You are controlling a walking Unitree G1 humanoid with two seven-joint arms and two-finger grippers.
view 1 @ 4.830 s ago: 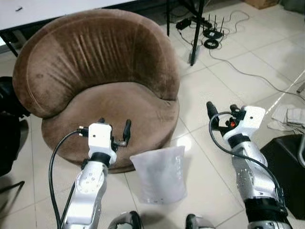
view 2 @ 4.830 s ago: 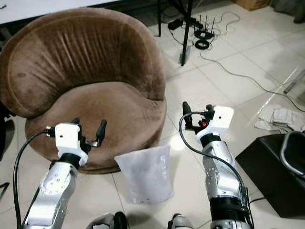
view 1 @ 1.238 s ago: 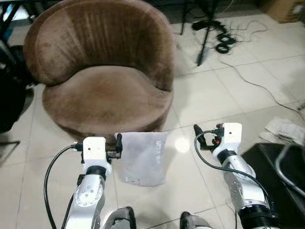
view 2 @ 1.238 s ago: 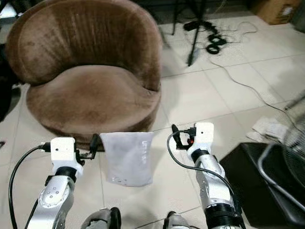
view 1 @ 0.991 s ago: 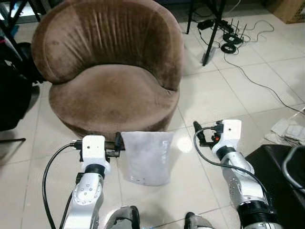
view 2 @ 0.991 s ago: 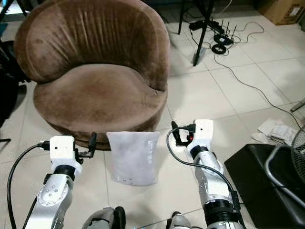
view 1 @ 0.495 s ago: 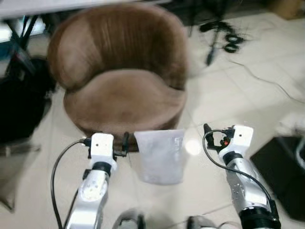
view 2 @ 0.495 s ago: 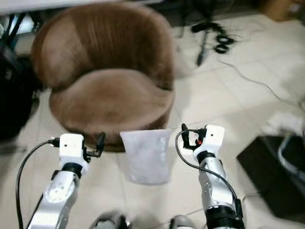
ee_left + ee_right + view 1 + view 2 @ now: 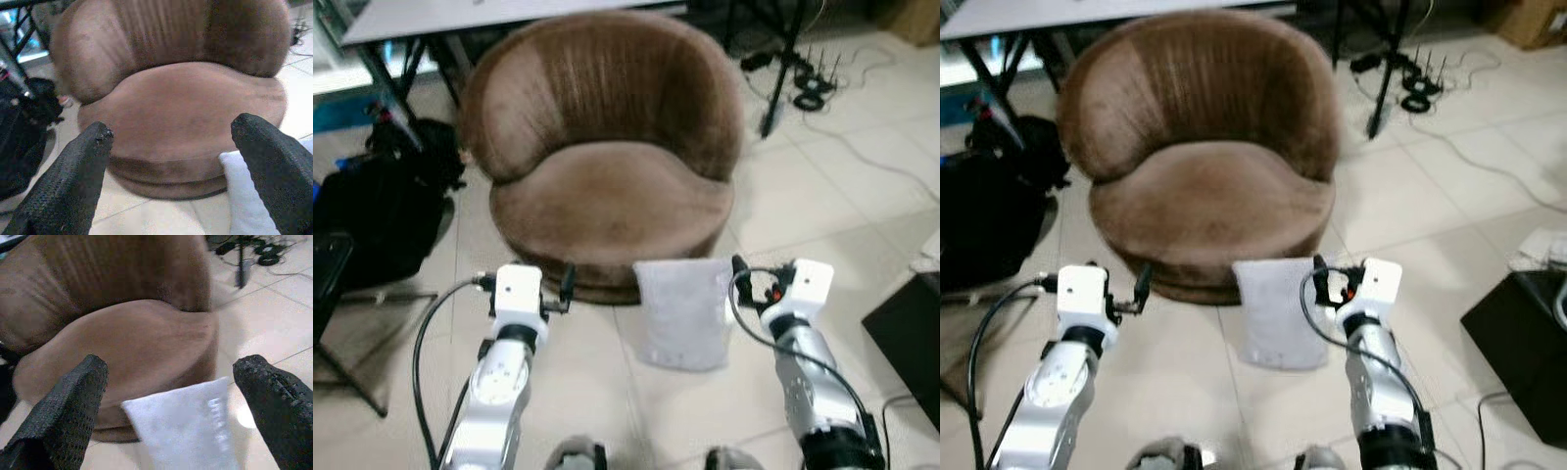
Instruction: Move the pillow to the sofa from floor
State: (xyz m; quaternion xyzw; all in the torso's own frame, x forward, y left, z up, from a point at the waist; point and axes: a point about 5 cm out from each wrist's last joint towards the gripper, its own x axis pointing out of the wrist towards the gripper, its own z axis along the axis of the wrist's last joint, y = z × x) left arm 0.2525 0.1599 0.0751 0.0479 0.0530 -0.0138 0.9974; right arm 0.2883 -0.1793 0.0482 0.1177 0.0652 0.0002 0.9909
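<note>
Pillow (image 9: 683,311) on the floor at the foot of the sofa (image 9: 607,157), nearer the right arm.

Head views: the pale pillow leans with its top edge against the sofa's base, long axis nearly upright. The right gripper (image 9: 744,284) sits just beside the pillow's right edge; the left gripper (image 9: 563,291) is well apart on the other side. Left wrist view: 2 black fingers (image 9: 73,171) spread wide, holding nothing, with the pillow's corner next to 1 of them. Right wrist view: fingers (image 9: 73,396) also spread wide and empty, the pillow lying between and ahead of them. I judge the right arm better placed to reach it.
</note>
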